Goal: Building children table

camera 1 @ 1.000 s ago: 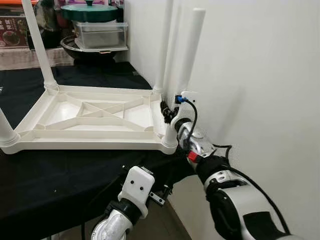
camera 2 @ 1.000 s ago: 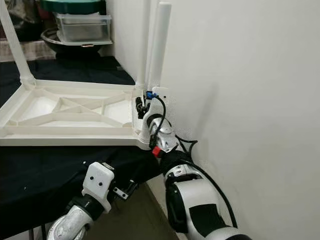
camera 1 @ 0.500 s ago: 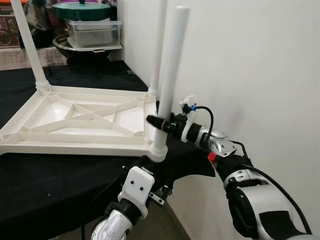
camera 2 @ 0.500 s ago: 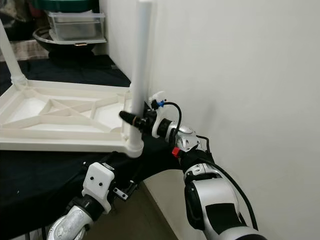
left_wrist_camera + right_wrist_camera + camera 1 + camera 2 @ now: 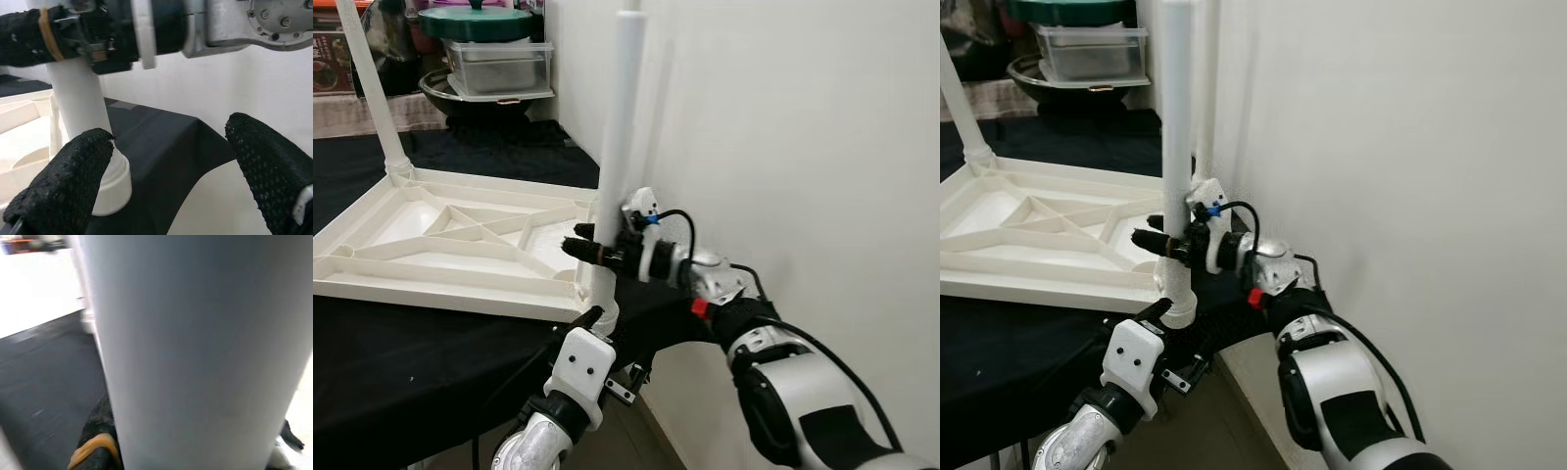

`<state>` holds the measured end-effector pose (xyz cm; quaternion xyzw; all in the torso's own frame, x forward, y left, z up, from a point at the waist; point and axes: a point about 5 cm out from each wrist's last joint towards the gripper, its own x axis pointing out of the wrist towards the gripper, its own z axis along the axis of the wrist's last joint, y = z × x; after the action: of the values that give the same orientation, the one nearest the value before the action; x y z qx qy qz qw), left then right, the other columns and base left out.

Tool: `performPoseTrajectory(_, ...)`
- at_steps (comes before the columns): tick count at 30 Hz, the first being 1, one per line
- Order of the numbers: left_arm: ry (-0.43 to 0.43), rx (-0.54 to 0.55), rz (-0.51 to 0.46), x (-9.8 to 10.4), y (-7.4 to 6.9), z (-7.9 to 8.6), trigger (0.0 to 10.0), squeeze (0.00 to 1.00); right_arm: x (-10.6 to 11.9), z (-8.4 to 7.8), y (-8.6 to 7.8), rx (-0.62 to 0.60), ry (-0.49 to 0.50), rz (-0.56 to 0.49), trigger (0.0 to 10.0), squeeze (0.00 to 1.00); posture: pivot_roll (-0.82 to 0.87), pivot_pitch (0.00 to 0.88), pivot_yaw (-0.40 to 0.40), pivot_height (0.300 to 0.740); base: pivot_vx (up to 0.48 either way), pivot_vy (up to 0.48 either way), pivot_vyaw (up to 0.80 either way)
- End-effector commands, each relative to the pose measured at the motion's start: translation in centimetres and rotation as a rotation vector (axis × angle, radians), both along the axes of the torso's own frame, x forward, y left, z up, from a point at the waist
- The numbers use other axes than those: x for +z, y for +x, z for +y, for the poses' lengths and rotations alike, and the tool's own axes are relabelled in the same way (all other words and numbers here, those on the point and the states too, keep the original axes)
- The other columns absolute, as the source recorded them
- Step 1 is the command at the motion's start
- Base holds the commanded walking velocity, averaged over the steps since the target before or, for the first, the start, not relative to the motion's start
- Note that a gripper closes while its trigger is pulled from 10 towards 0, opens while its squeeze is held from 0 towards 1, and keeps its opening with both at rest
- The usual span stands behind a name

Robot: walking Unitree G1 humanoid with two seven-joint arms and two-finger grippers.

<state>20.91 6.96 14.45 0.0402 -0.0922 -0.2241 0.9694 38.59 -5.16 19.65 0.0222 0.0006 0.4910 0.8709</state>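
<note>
A lived-in home: a green-lidded pot (image 5: 485,22), a clear plastic storage box (image 5: 499,67) and a metal basin (image 5: 445,93) are stacked at the far end.

At your 12 o'clock, a black cloth (image 5: 431,362) covers the work surface and hangs over its near edge. At 11 o'clock, at the far end, you have a clear plastic container (image 5: 499,67) resting on a dark round pan (image 5: 460,95), with a green lidded pot (image 5: 481,22) on top. A plain white wall (image 5: 803,147) runs from 12 to 3 o'clock.
</note>
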Motion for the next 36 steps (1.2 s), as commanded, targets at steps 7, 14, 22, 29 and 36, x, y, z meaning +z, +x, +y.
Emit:
performPoseTrajectory(7, 0.006, -0.005, 0.004, 0.0, 0.0, -0.2, 10.0, 0.0, -0.7, -4.9, 2.7, -0.77, 0.011, 0.178, 0.0, 0.0, 0.09, 0.015, -0.137, 0.74, 0.0, 0.0, 0.0)
performPoseTrajectory(14, 0.009, -0.006, 0.005, 0.0, 0.0, -0.2, 10.0, 0.0, -2.1, -6.0, 2.4, -1.046, 0.032, 0.25, 0.0, 0.0, 0.1, 0.017, -0.137, 0.74, 0.0, 0.0, 0.0)
performPoseTrajectory(22, 0.012, -0.007, 0.007, -0.1, 0.0, -0.2, 10.0, 0.0, -1.6, -3.8, 2.1, -0.961, 0.127, 0.174, 10.0, 1.0, 0.1, 0.012, -0.134, 0.74, 0.0, 0.0, 0.0)
performPoseTrajectory(29, 0.01, -0.005, 0.008, -0.1, 0.1, -0.2, 10.0, 0.0, -1.1, -2.4, 1.8, -0.665, 0.26, 0.208, 10.0, 0.0, 0.1, 0.012, -0.136, 0.74, 0.0, 0.0, 0.0)
performPoseTrajectory(36, 0.008, -0.004, 0.006, -0.1, 0.0, -0.2, 10.0, 0.0, -0.5, -2.9, -0.3, 0.003, 0.268, 0.133, 10.0, 0.0, 0.1, 0.012, -0.139, 0.74, 0.0, 0.0, 0.0)
